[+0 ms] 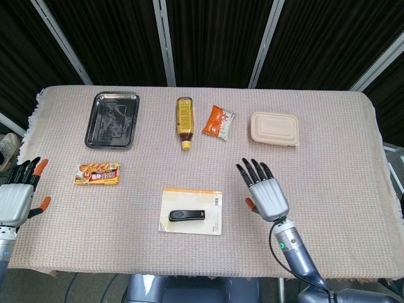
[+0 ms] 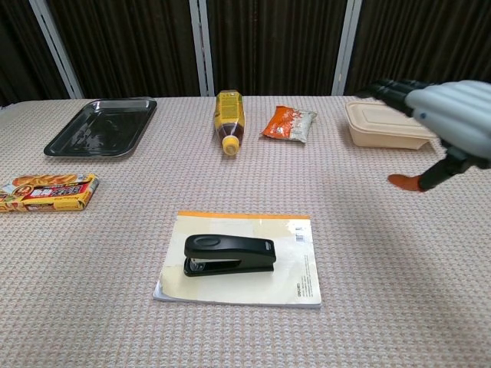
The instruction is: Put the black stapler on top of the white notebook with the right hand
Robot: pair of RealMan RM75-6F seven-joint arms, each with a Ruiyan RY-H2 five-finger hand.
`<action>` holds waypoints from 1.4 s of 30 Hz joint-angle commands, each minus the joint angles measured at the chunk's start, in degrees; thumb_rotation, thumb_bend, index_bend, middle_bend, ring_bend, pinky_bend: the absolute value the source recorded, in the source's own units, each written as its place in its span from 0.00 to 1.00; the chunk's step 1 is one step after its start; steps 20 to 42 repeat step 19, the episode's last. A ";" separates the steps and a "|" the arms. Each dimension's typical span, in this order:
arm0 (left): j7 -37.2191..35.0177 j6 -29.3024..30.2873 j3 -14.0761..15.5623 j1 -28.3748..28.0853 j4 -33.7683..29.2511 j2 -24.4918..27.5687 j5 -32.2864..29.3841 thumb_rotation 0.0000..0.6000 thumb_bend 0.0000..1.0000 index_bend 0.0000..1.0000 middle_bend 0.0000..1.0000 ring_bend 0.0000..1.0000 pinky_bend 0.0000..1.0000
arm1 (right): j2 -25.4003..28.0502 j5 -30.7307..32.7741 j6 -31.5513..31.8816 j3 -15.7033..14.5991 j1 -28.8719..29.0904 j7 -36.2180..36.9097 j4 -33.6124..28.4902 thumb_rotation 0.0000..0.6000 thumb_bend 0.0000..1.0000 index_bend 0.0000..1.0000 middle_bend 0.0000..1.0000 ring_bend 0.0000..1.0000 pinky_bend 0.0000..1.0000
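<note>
We see a black stapler [image 2: 229, 255] on a white notebook [image 2: 295, 276] with an orange top edge; beige woven cloth [image 1: 328, 170].

Black stapler [image 1: 187, 215] is lying flat on white notebook [image 1: 190, 211], w/ right hand [image 1: 266, 192] hovering well to its right, fingers spread, holding nothing. Left hand [image 1: 17, 197] is sitting at table's [image 1: 328, 189] left edge, fingers apart too.
</note>
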 commanded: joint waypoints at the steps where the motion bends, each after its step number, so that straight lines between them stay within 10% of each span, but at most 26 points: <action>1: 1.87 0.60 -0.18 0.06 -0.71 -0.54 -0.11 1.00 0.32 0.00 0.00 0.00 0.10 | 6.71 -1.04 2.94 0.36 -4.26 11.81 3.97 1.00 0.24 0.00 0.00 0.00 0.11; 16: 4.10 -0.96 -1.18 -1.04 -0.99 -1.27 -1.78 1.00 0.32 0.00 0.00 0.00 0.10 | 9.72 3.87 4.56 -1.37 -12.93 23.90 18.05 1.00 0.24 0.00 0.00 0.00 0.00; 42: 3.99 -0.80 -1.08 -1.15 -1.29 -1.12 -1.17 1.00 0.32 0.00 0.00 0.00 0.10 | 10.20 3.53 6.08 -1.04 -13.91 24.34 18.33 1.00 0.24 0.00 0.00 0.00 0.00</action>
